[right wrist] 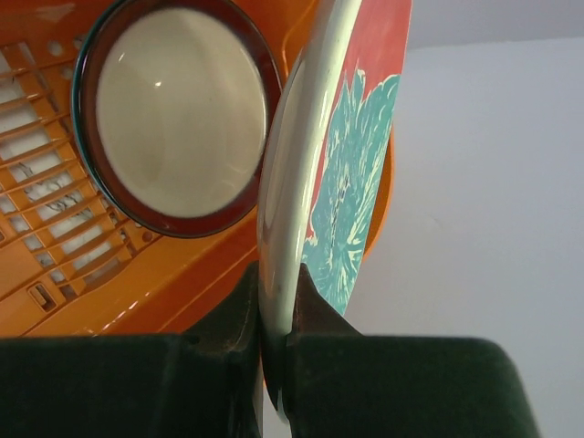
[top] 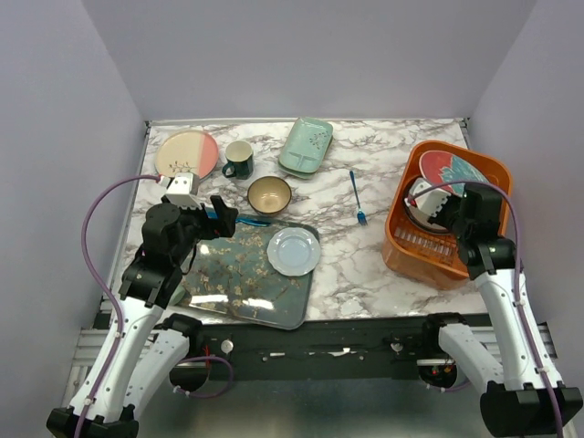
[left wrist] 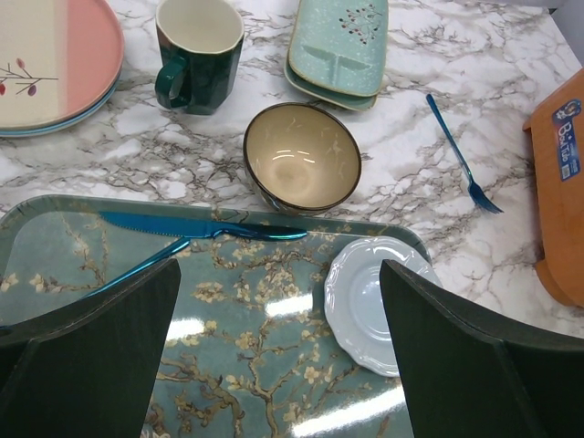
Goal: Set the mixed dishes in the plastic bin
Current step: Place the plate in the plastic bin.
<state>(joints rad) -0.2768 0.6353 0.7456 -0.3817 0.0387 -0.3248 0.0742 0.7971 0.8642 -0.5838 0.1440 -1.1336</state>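
Orange plastic bin (top: 394, 233) sits at the right side of the marble table (top: 365, 260). Inside it the teal-and-red plate (right wrist: 351, 182) stands on edge, its rim pinched between the right gripper (right wrist: 276, 310) fingers, and a cream dish with a dark red rim (right wrist: 173, 119) leans just beside it. On the left, the floral tray (top: 228, 283) lies at the near edge, the left gripper (left wrist: 278, 274) hovering over it, fingers spread wide and empty. A pale blue plate (top: 293, 251) rests on the tray's right corner. Beyond the tray on the marble are the cream-and-pink plate (top: 187, 153), mint dish (top: 306, 146), brown bowl (top: 269, 194) and dark green mug (top: 239, 160). A blue knife (left wrist: 201, 226) lies along the tray's far edge. A blue fork (top: 357, 196) lies between the bowl and the bin.
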